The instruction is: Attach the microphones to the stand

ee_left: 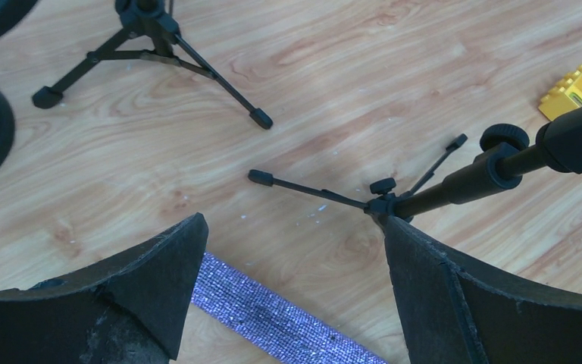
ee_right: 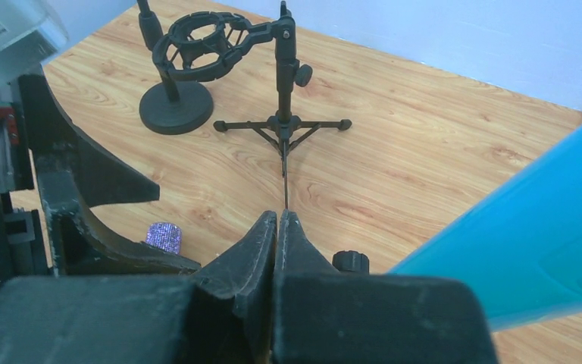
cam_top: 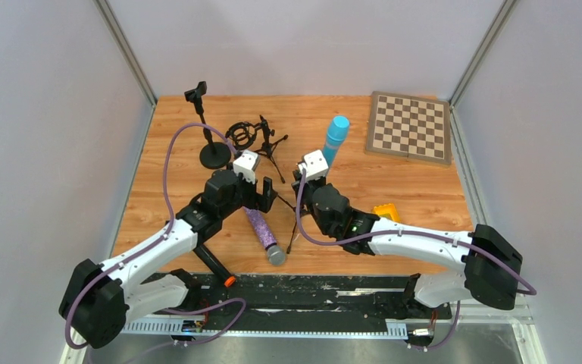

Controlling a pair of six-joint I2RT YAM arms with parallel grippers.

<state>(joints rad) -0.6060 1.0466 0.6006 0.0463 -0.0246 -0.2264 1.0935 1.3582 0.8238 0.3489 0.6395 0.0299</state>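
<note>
Mid-desk: left hand spread over the purple microphone, right hand closed beside the light-blue microphone.
The left hand's fingers stand wide apart above the glittery purple microphone, which lies at lower centre of the top view. The right hand's fingers are pressed together. The light-blue microphone rises at upper centre. The black microphone lies lower left, under the left arm.
</note>
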